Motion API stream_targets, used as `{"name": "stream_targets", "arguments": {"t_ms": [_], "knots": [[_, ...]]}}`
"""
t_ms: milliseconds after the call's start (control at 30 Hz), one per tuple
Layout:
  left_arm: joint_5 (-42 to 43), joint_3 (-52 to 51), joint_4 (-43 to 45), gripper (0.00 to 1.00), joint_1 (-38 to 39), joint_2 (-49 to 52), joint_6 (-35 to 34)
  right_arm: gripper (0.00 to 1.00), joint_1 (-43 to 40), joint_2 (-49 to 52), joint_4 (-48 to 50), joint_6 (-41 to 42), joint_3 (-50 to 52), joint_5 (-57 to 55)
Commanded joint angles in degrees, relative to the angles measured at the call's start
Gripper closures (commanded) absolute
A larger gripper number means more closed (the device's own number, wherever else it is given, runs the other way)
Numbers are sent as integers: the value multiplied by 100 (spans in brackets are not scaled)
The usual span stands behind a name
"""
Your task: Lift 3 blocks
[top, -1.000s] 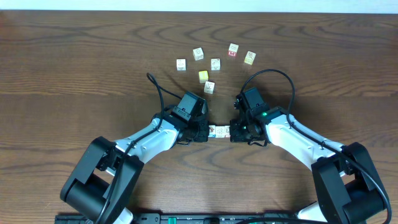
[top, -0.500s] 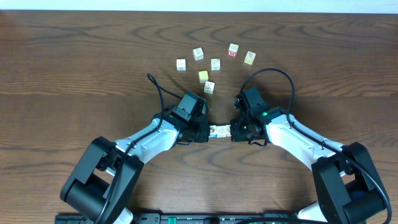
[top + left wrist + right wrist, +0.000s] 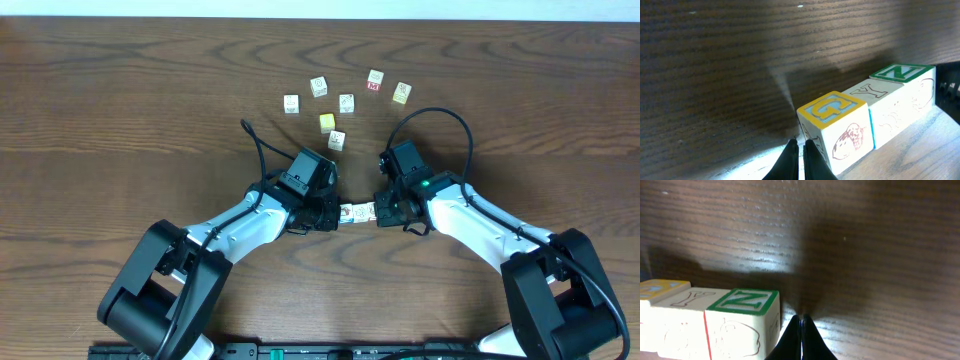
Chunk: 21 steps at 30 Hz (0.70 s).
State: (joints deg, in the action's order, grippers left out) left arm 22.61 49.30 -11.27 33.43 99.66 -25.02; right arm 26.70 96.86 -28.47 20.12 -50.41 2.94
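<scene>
Three pale picture blocks (image 3: 357, 211) form one tight row between my two grippers, near the table's middle. In the left wrist view they are a yellow-trimmed G block (image 3: 835, 125), a Y block (image 3: 880, 100) and a green N block (image 3: 905, 80). My left gripper (image 3: 335, 215) is shut, its tips (image 3: 800, 150) pressed against the G end. My right gripper (image 3: 378, 212) is also shut, its tips (image 3: 801, 325) against the N block (image 3: 742, 320). Nothing sits between either pair of fingers. I cannot tell whether the row is off the table.
Several loose small cubes lie scattered behind the grippers, among them a plain yellow cube (image 3: 327, 122), a pale one (image 3: 337, 140) nearest the arms, and a red-sided one (image 3: 375, 80). Black cables loop above each wrist.
The row of blocks and both gripper tips have shifted slightly to the right and back. Both grippers stay shut.
</scene>
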Motion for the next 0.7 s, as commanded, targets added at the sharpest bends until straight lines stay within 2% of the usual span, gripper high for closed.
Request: {"name": "stream_targets", "arguments": {"t_ms": [0, 167, 667], "knots": [[72, -7, 20, 93, 7, 22, 81, 99, 35, -11, 87, -308, -4, -116], [72, -7, 20, 93, 7, 22, 81, 99, 39, -11, 238, -634, -4, 525], [74, -7, 4, 93, 7, 22, 79, 99, 33, -11, 68, -299, -4, 835]]}}
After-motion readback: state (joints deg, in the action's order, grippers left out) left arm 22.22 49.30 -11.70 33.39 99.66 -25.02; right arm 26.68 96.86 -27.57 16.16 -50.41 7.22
